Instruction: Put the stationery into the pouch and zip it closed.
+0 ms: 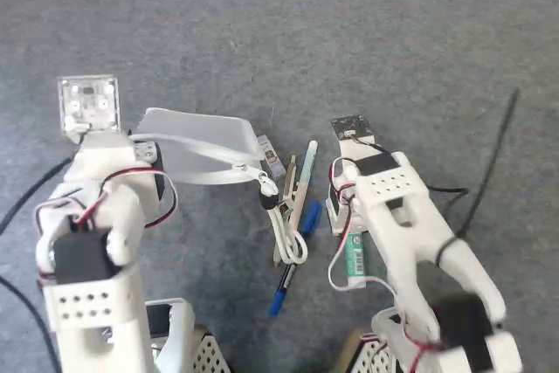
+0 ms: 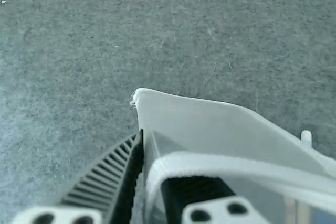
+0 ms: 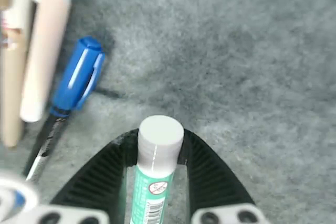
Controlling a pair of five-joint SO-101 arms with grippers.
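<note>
Plastic pouch (image 1: 205,141) propped open, glue stick (image 3: 152,192) grabbed.
Your left gripper (image 2: 157,156) pinches its rim so the mouth gapes; your right gripper (image 3: 157,142) is clamped on the glue stick, ready for loading.

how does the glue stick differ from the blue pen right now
The glue stick is clamped in the right gripper; the blue pen lies loose on the grey carpet. The glue stick is thicker, with a white cap and green label; the blue pen is slim with a blue cap. Both are outside the pouch.
</note>
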